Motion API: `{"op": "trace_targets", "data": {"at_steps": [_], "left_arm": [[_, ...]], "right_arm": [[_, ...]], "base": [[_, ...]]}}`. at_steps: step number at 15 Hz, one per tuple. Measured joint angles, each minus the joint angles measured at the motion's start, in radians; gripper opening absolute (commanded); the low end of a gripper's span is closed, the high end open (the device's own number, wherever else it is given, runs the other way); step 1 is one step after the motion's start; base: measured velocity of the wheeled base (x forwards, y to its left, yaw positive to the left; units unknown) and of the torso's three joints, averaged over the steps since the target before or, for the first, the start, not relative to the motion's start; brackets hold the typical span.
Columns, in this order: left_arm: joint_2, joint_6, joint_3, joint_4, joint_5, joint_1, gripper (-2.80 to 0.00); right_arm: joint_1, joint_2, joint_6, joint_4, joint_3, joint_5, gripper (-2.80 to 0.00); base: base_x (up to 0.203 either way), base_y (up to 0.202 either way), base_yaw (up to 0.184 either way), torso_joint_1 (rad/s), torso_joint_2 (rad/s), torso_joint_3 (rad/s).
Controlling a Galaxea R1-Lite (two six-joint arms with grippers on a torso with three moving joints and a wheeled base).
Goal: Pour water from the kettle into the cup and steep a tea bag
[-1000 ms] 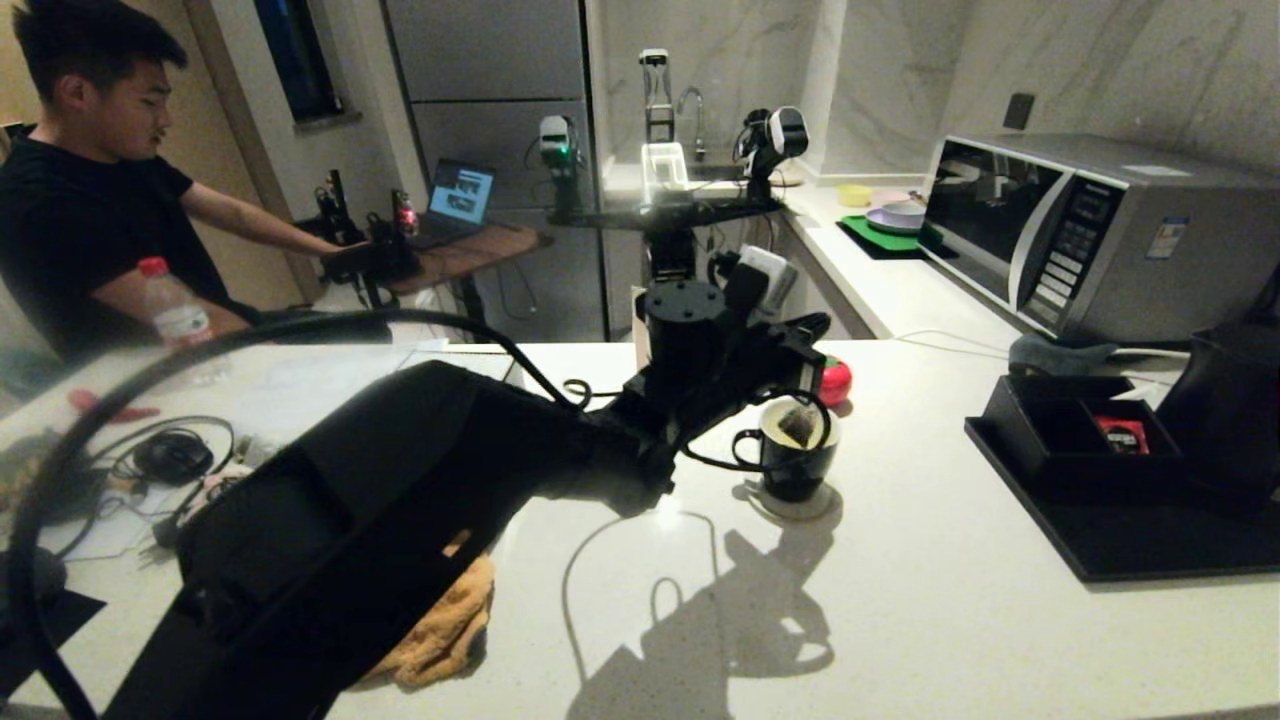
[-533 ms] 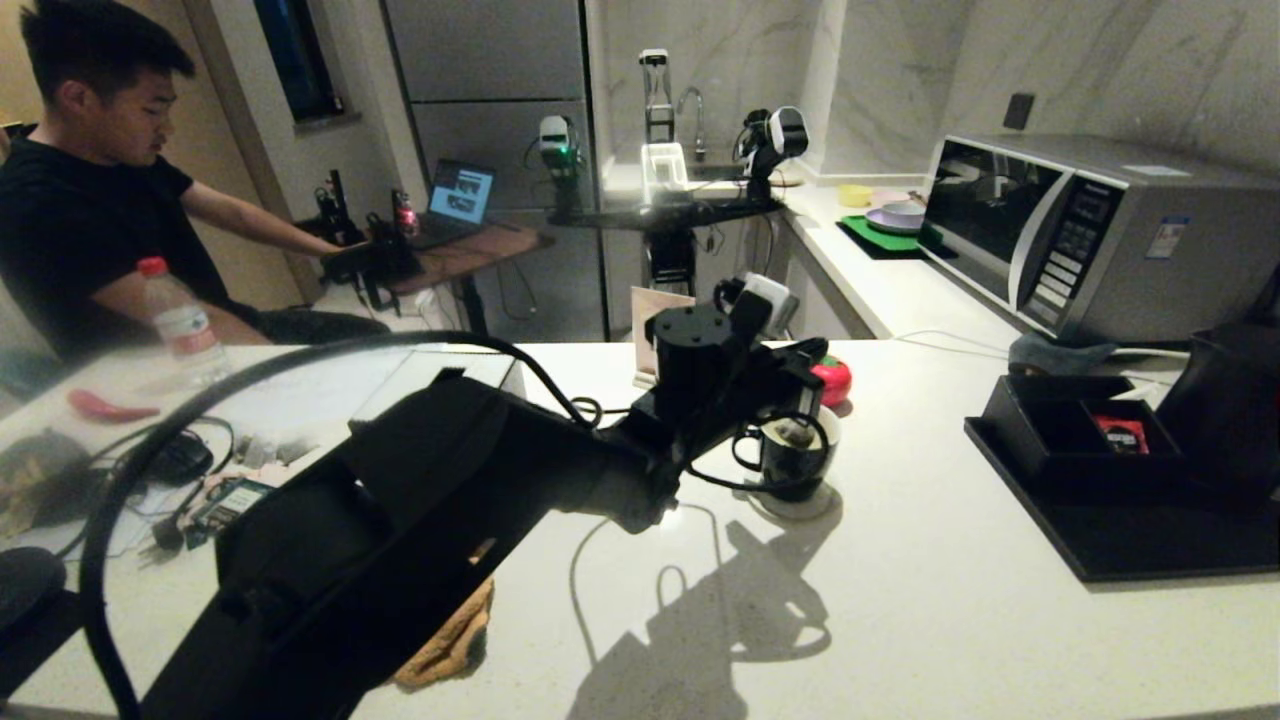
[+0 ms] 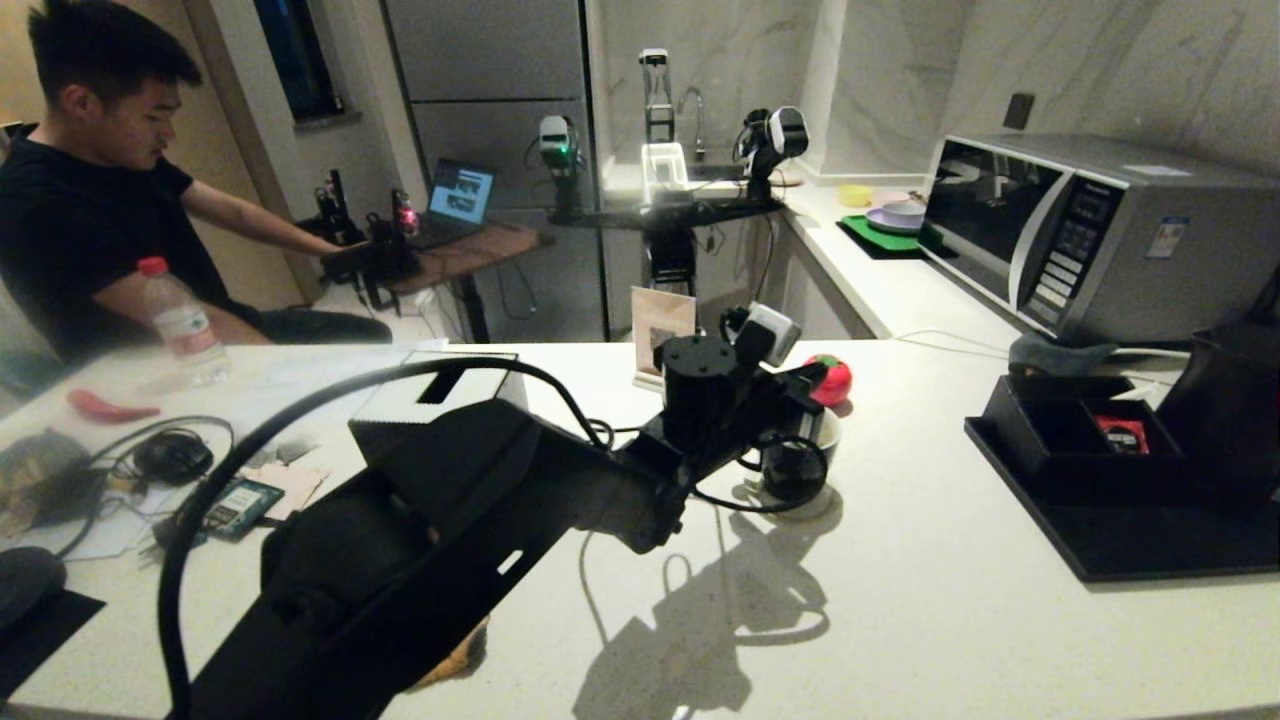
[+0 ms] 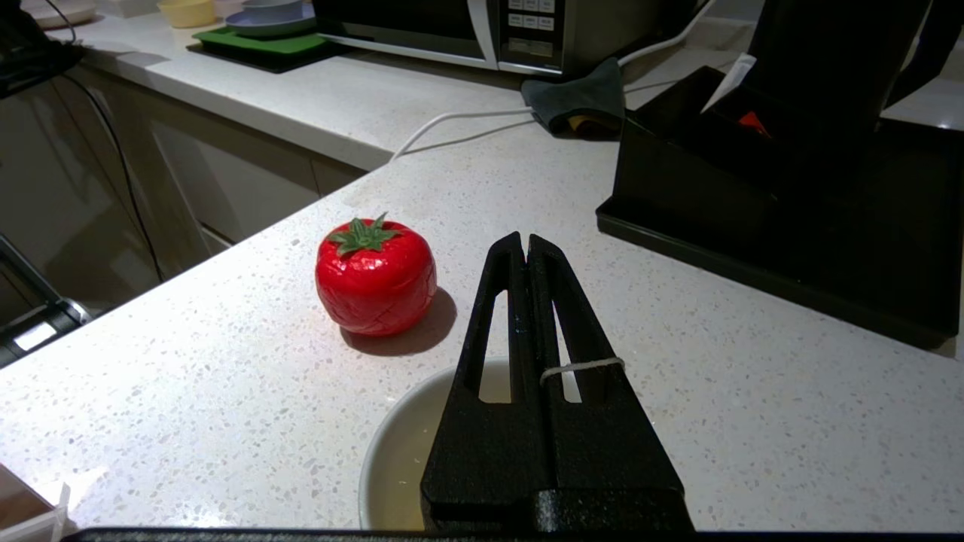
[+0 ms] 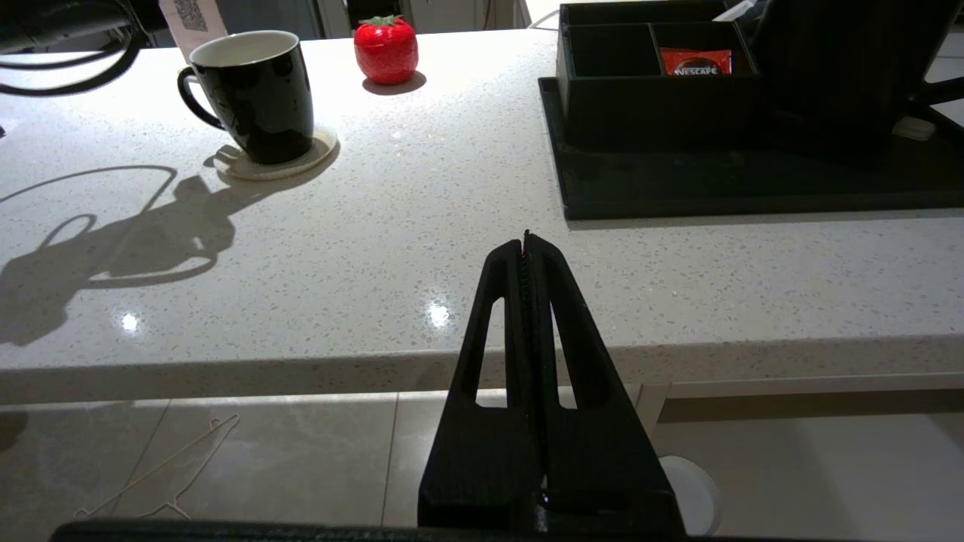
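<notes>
At the head view's centre, the left gripper, its slim matte fingers pressed together with a thin string looped round one, hangs over the glossy black cup on speckled stone counter.

We see a pale speckled bench. A red tomato-shaped object sits on it, near a black tray holding a compartment box with a red sachet. A microwave stands behind. At the far left sits a person beside a red-capped plastic bottle.
</notes>
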Motion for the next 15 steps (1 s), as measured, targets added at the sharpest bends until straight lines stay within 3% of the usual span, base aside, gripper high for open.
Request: {"op": "trace_targets", "data": {"at_steps": [15], "left_arm": [[-0.103, -0.001, -0.009, 0.01, 0.0, 0.003, -2.8]], "right_arm": [[0.001, 0.0, 0.0, 0.0, 0.0, 0.0, -2.8]], "base": [[0.0, 0.0, 0.0, 0.0, 0.0, 0.0]]}}
